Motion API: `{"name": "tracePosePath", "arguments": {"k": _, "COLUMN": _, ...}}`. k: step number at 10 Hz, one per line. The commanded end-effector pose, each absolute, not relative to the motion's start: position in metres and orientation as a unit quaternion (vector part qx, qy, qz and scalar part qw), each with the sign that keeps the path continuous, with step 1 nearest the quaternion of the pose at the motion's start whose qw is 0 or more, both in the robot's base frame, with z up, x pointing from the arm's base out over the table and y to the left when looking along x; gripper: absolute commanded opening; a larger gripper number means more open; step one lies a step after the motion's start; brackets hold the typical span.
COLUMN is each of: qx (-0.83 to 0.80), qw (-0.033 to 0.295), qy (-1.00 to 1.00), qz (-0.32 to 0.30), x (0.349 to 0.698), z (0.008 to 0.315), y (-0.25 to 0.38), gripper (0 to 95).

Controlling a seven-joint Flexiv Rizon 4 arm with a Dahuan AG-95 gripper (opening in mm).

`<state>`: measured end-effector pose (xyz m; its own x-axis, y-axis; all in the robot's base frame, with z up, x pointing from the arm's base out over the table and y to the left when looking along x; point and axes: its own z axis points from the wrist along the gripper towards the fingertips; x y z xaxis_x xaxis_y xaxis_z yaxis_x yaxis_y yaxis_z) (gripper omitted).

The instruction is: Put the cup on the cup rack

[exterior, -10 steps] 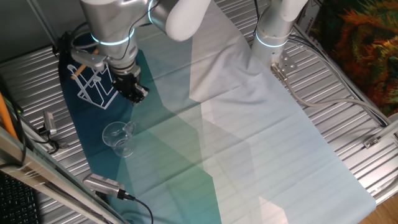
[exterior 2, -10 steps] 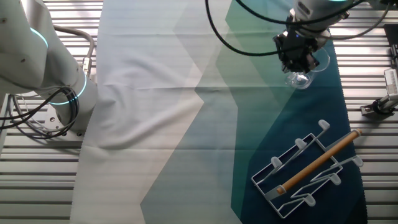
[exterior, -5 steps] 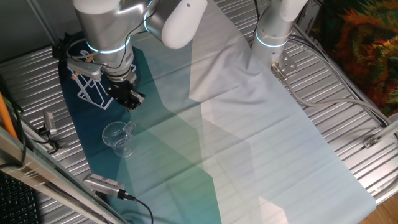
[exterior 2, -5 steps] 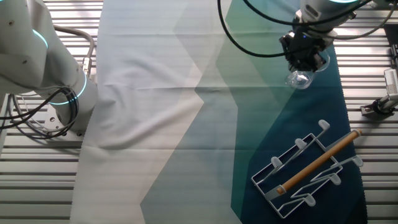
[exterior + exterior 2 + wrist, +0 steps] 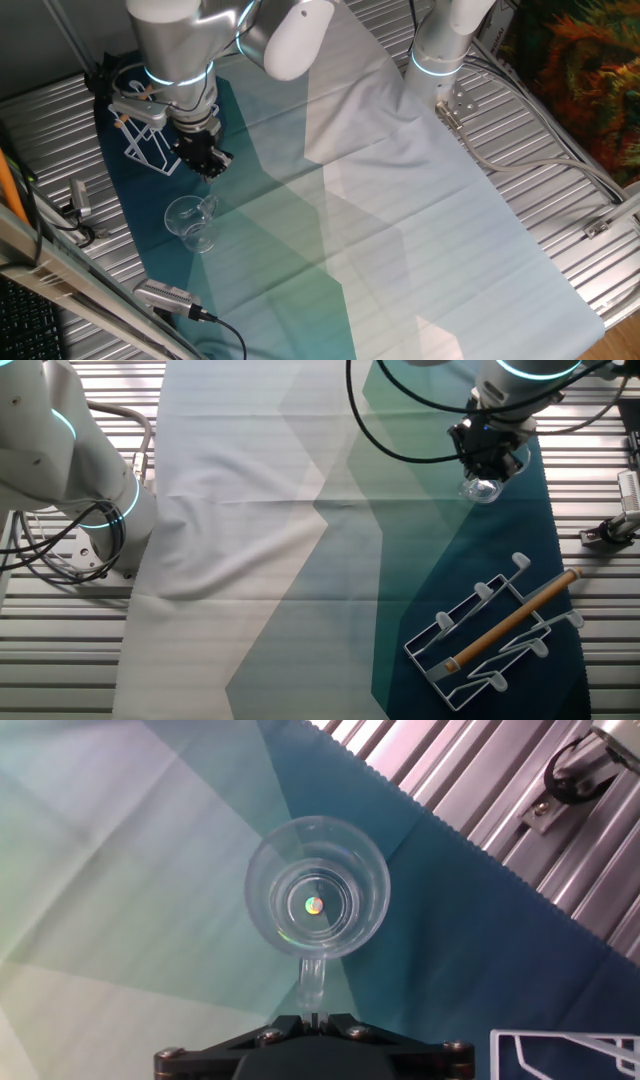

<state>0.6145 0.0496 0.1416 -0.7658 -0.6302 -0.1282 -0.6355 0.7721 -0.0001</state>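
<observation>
The clear glass cup (image 5: pixel 190 222) stands upright on the dark teal part of the cloth, near the table's edge. In the hand view the cup (image 5: pixel 318 902) shows from above, its handle (image 5: pixel 312 982) pointing towards my fingertips. My gripper (image 5: pixel 207 162) hangs just above the cup and to its handle side, jaws closed together and empty. In the other fixed view my gripper (image 5: pixel 489 452) partly covers the cup (image 5: pixel 483 487). The white wire cup rack (image 5: pixel 150 142) stands beside my gripper; in the other fixed view the rack (image 5: pixel 500 632) shows its wooden rod along the top.
A second robot base (image 5: pixel 85 475) stands at the far side of the cloth. A metal clamp (image 5: pixel 80 200) and a cabled grey box (image 5: pixel 165 296) lie on the slatted table by the cup. A rack corner (image 5: pixel 560 1050) shows in the hand view.
My gripper has shifted from beside the rack towards the cup and dropped a little. The cup and rack have not moved.
</observation>
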Motion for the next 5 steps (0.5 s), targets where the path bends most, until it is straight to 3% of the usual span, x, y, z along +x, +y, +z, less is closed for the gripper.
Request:
{"name": "tracePosePath", "arguments": {"k": 1, "qx": -0.336, "qw": 0.090, "qy": 0.937, "qz": 0.028, "x": 0.620, "z": 0.136, "y": 0.051, "gripper": 0.0}}
{"name": "tracePosePath", "arguments": {"k": 5, "qx": -0.336, "qw": 0.111, "qy": 0.934, "qz": 0.044, "x": 0.631, "z": 0.132, "y": 0.058, "gripper": 0.0}}
